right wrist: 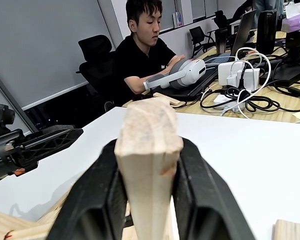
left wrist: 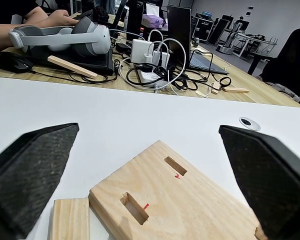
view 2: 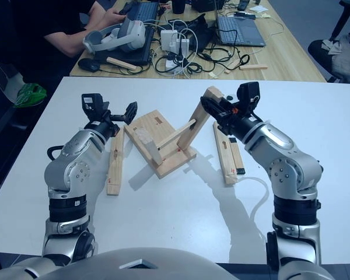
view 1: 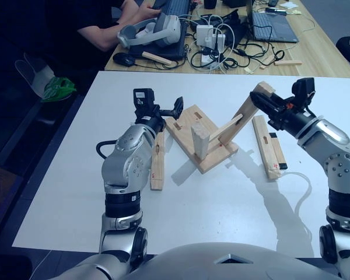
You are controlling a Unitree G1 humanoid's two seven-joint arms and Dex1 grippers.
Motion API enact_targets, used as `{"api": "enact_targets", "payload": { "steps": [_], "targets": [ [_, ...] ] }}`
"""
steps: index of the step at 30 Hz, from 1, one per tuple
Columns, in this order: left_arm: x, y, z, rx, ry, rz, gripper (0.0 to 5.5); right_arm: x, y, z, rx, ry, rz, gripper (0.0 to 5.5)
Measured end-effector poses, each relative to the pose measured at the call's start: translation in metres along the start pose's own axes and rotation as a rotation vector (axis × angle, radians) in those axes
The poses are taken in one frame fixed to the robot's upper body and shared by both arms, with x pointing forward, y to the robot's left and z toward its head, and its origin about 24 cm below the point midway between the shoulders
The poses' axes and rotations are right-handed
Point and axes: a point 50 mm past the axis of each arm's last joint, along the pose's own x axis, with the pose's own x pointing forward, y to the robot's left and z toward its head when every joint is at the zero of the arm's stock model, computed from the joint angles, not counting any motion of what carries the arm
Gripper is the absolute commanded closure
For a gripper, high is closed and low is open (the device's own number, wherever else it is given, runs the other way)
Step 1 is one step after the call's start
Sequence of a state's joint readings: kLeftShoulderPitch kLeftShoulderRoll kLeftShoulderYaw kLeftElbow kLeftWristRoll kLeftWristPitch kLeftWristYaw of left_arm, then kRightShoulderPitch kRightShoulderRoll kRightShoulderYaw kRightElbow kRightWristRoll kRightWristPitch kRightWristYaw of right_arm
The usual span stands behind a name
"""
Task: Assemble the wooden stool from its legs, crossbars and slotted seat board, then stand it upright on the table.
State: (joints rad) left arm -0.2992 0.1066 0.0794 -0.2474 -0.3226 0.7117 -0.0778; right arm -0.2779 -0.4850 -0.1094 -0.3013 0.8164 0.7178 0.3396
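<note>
Ahead of you a white tabletop [view 1: 221, 210], behind it a long wooden desk [view 1: 324, 58] cluttered with a laptop [view 1: 272, 26], a white headset [view 1: 149, 32] and tangled cables [view 1: 213, 52], dark floor [view 1: 29, 146] on your left, a grey wall [right wrist: 40, 40] and black office chair [right wrist: 92, 52] further back

The seat board [view 1: 184, 129] lies flat, one leg [view 1: 200, 143] upright on it, another leg [view 1: 243, 115] tilted.

Seat board [left wrist: 190, 205], leg [right wrist: 147, 145]: bare pale wood, matt. Table [view 1: 221, 201]: smooth white surface.

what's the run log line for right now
left gripper: open, at seat board corner | right gripper: shut on tilted leg | loose leg: flat on table
</note>
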Motion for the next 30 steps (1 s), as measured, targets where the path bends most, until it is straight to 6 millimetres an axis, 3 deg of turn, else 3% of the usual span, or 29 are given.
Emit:
{"api": "enact_targets", "payload": {
  "steps": [2, 4, 6, 12, 16, 20, 22, 26, 30],
  "targets": [
    [0.000, 0.000, 0.000, 0.000, -0.001, 0.000, 0.31, 0.001, 0.003, -0.002, -0.051, 0.016, 0.012, 4.48],
    [0.001, 0.000, 0.001, 0.000, -0.004, -0.001, 0.31, 0.002, 0.006, -0.001, -0.119, 0.040, 0.026, 3.79],
    [0.001, 0.000, 0.001, 0.000, -0.006, 0.000, 0.31, -0.001, 0.004, -0.028, -0.165, 0.213, 0.002, 3.42],
    [0.003, -0.002, 0.002, -0.008, -0.017, 0.001, 0.31, 0.007, 0.005, -0.037, -0.246, 0.329, -0.039, 2.41],
    [0.006, -0.006, 0.004, -0.021, -0.029, -0.004, 0.31, 0.013, 0.011, -0.040, -0.253, 0.337, -0.054, 1.85],
    [0.007, -0.006, 0.004, -0.020, -0.037, 0.005, 0.31, 0.023, 0.018, -0.042, -0.126, 0.219, -0.078, 1.85],
    [0.008, -0.005, 0.004, -0.023, -0.046, 0.006, 0.31, 0.025, 0.016, -0.028, -0.090, 0.079, -0.107, 1.85],
    [0.009, -0.004, 0.002, -0.025, -0.047, 0.006, 0.31, 0.026, 0.019, 0.046, -0.186, -0.296, -0.146, 1.85],
    [0.009, 0.001, 0.005, -0.022, -0.083, 0.034, 0.31, 0.031, 0.039, 0.083, -0.262, -0.424, -0.071, 1.85]
  ]
}}
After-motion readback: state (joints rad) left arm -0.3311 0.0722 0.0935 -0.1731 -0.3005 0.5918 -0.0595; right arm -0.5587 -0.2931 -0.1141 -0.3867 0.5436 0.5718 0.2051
